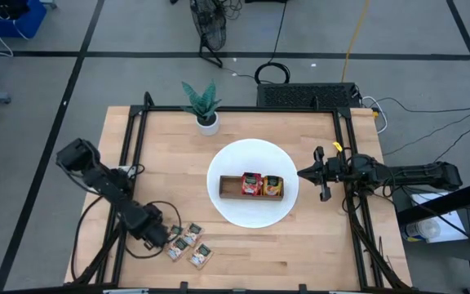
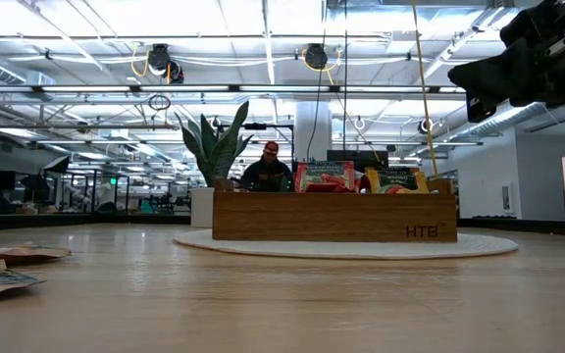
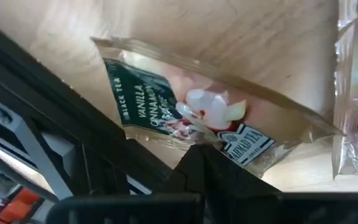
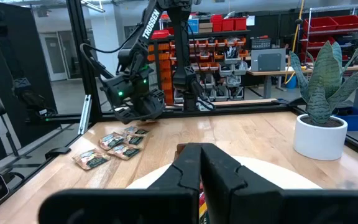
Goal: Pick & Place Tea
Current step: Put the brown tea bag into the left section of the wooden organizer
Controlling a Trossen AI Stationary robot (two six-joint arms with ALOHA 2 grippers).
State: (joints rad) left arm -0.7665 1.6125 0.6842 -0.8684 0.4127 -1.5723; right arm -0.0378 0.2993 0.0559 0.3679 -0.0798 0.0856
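Four pale beige sachets (image 1: 188, 243) lay loose on the table (image 1: 170, 163), just beside the left gripper (image 1: 163, 237), which stood low over them. Its wrist view showed what the high view did not: the fingers together, their tips at the edge of one sachet (image 3: 185, 106); a firm hold I could not tell. Well apart from it, the wooden tray (image 1: 232, 188) on the white plate (image 1: 251, 159) held one red sachet (image 1: 252, 184) and one orange-yellow sachet (image 1: 273, 186). The right gripper (image 1: 310, 173) hovered beside the plate, closed and empty.
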